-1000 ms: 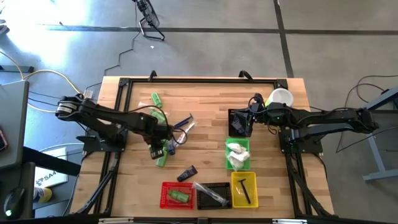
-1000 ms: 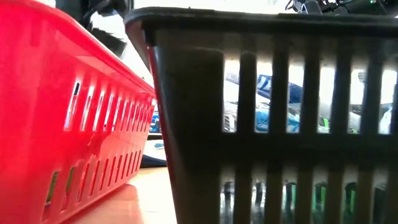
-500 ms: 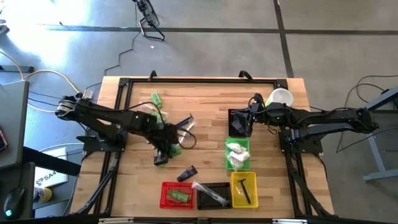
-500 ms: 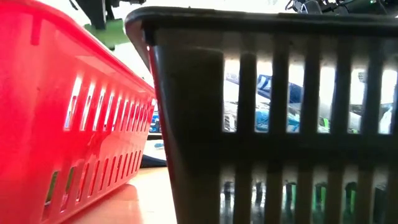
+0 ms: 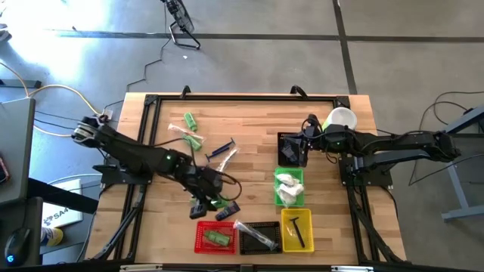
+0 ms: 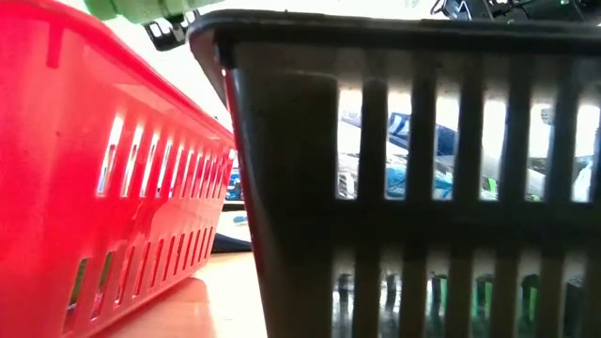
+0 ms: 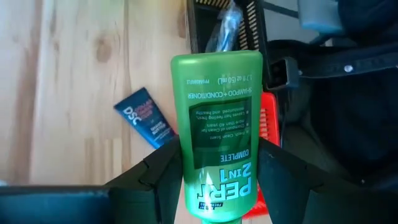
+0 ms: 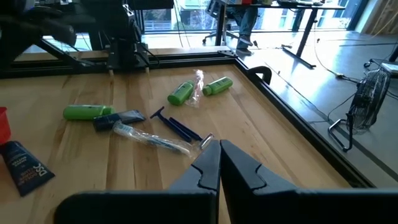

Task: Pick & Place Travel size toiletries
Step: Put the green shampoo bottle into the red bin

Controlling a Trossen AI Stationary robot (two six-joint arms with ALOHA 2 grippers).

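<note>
Wooden worktop (image 5: 249,162): left tool (image 5: 206,202) clamped on 1 green bottle (image 7: 217,134), held above the worktop just short of the red basket (image 5: 214,236); early release risks dropping it onto the navy tube (image 5: 228,211) outside; right tool (image 5: 299,146) together, idle by the black basket (image 5: 290,150).

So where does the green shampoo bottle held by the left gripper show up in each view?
High view: green shampoo bottle in the left gripper, just above the red basket.
Low view: green blur at the top edge, over the red basket.
Left wrist view: centre, between the fingers.
Right wrist view: not in it.
Shared landmark: the red basket.
</note>
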